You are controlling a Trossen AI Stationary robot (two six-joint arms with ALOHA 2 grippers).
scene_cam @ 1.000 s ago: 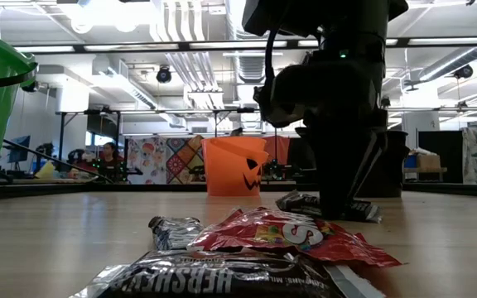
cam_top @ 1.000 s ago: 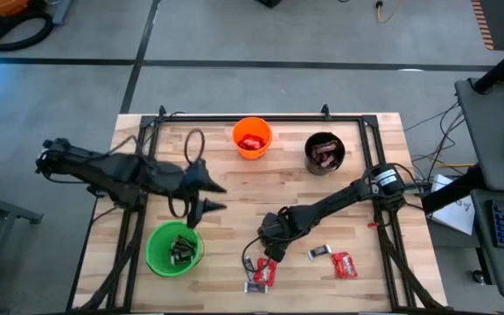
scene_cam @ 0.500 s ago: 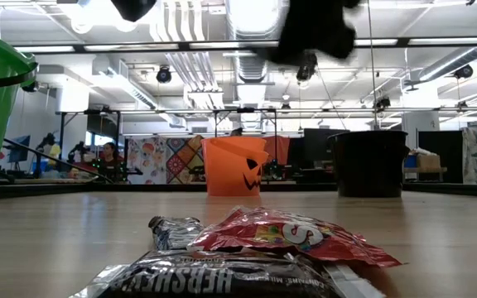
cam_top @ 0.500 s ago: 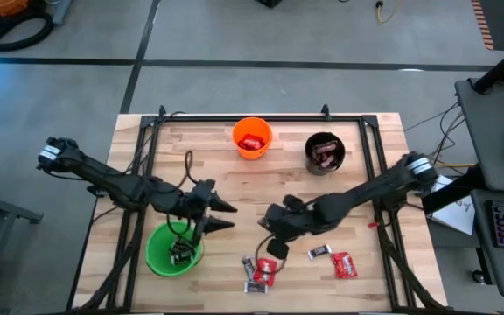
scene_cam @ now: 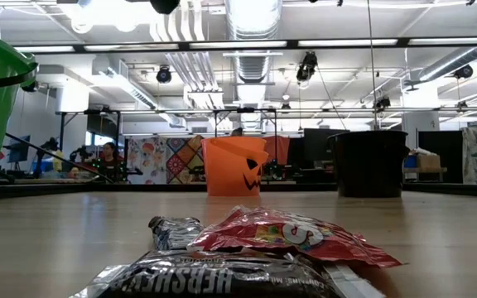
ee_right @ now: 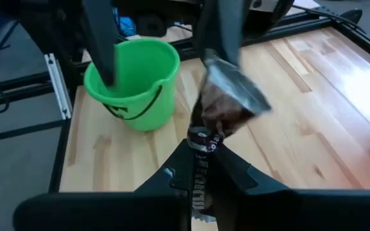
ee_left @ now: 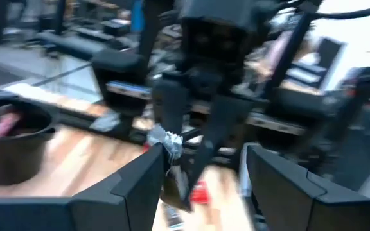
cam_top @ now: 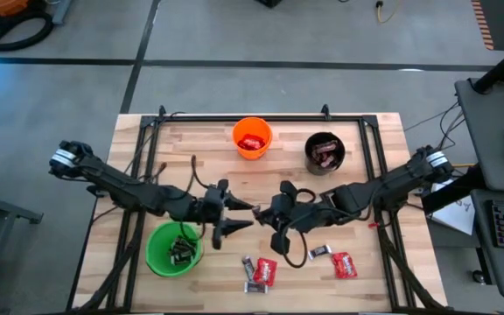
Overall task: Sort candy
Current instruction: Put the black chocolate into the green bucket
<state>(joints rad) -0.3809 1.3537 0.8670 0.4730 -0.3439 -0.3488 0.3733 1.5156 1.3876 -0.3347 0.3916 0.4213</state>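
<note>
Two arms meet above the middle of the worktop (cam_top: pixel 357 166), where the right pincer (cam_top: pixel 274 213) is clamped on a dark brown mini bar (ee_right: pixel 227 106) with crimped silver ends, held clear of the wood. Facing it, the left pincer (cam_top: pixel 237 219) stands with its fingers spread apart, nothing between them, the bar (ee_left: pixel 170 168) hanging just in front of it. The move looks like a handover, or a carry to the green cup (cam_top: pixel 174 248) near the front-left corner, which already holds dark pieces. To do it well, the bar should sit squarely between the open fingers before they close, and the right grip should not let go until the left has a firm hold on the wrapper. Other candy lies near the front edge: a red packet (cam_top: pixel 265 272), a second red packet (cam_top: pixel 344 264) and a dark bar (cam_top: pixel 320 252). The orange cup (cam_top: pixel 252 138) and black cup (cam_top: pixel 325 152) stand toward the back edge.
</note>
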